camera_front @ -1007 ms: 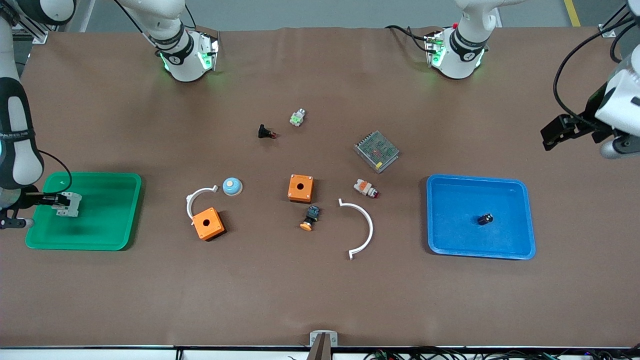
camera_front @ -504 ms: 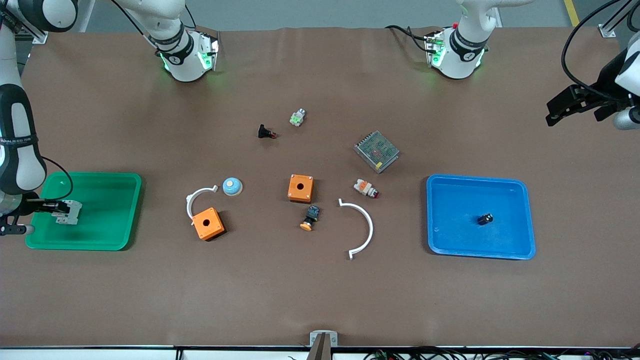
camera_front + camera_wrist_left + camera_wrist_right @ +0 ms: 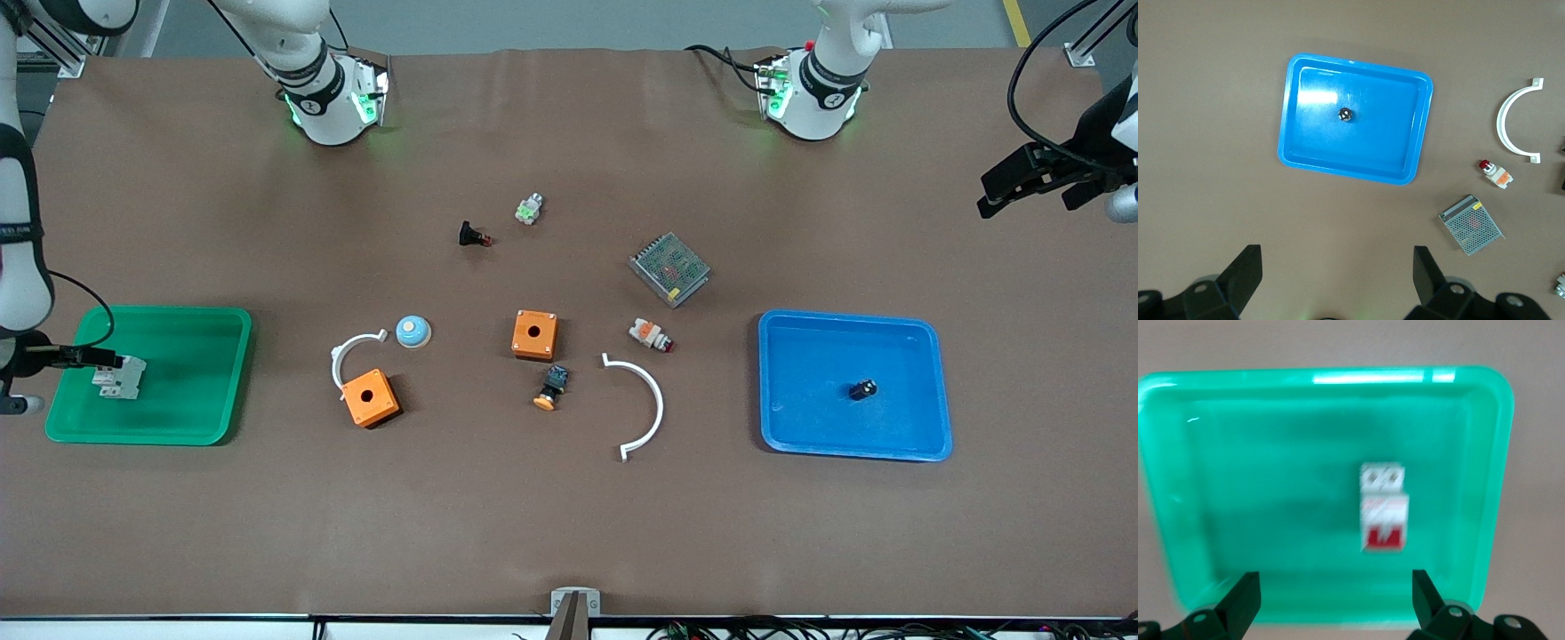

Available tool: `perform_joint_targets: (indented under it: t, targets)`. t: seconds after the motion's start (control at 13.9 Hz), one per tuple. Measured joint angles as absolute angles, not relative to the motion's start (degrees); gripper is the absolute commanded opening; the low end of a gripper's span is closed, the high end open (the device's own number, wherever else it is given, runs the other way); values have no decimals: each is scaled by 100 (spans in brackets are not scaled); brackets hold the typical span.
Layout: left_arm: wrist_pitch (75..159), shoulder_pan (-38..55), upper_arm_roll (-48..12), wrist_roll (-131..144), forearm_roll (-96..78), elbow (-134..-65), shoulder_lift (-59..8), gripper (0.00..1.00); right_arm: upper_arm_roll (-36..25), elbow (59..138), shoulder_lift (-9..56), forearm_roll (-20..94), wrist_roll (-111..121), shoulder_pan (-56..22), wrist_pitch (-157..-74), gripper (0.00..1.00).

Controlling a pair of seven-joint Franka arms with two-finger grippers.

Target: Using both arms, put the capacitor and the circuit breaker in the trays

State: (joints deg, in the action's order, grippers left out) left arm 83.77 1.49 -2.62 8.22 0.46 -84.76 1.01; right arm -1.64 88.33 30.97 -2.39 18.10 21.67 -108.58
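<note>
The circuit breaker [image 3: 118, 378], a white-grey block with red levers, lies in the green tray [image 3: 191, 418] at the right arm's end of the table. It also shows in the right wrist view [image 3: 1383, 507], inside the tray [image 3: 1271, 487]. My right gripper [image 3: 102, 358] hangs over the tray's outer edge, open and empty [image 3: 1335, 600]. The capacitor [image 3: 861, 388], a tiny black cylinder, lies in the blue tray [image 3: 800, 427], and also shows in the left wrist view [image 3: 1346, 115]. My left gripper [image 3: 991, 196] is up over bare table near the left arm's end, open and empty [image 3: 1336, 273].
Between the trays lie two orange boxes [image 3: 534, 334] [image 3: 371, 397], two white arcs [image 3: 642, 404] [image 3: 351, 351], a blue dome [image 3: 413, 331], a metal mesh box [image 3: 669, 268], a white-and-orange part [image 3: 650, 335], an orange-capped button [image 3: 551, 388], a black flared part [image 3: 474, 236] and a green-white part [image 3: 528, 209].
My right gripper has drawn back from the circuit breaker, which now lies free in the green tray. My left gripper has moved farther from the blue tray.
</note>
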Motion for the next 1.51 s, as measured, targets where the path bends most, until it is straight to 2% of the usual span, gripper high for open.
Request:
perform_joint_targets:
  t: [0.22,0.43,0.65,1.22,1.51]
  targets:
    - [8379,138,-218,649,44,-8482,100,100,-130,8884,2233,-238,711,1506,-9839,100]
    - [8382,133,-191,634,-40,-8494,85,100,-114,9492,1328,-213,103,863,-9683,100]
    - [8383,86,-169,633,-70,-8506,77,100,-114,9995,711,-84,-20,634,-9692,100]
    - [8391,67,-195,626,-84,-8539,81,100,-111,10157,139,88,-641,204,-9660,100]
    - [8548,75,-393,623,-87,-8809,241,100,-120,9856,56,88,-634,204,-9661,100]
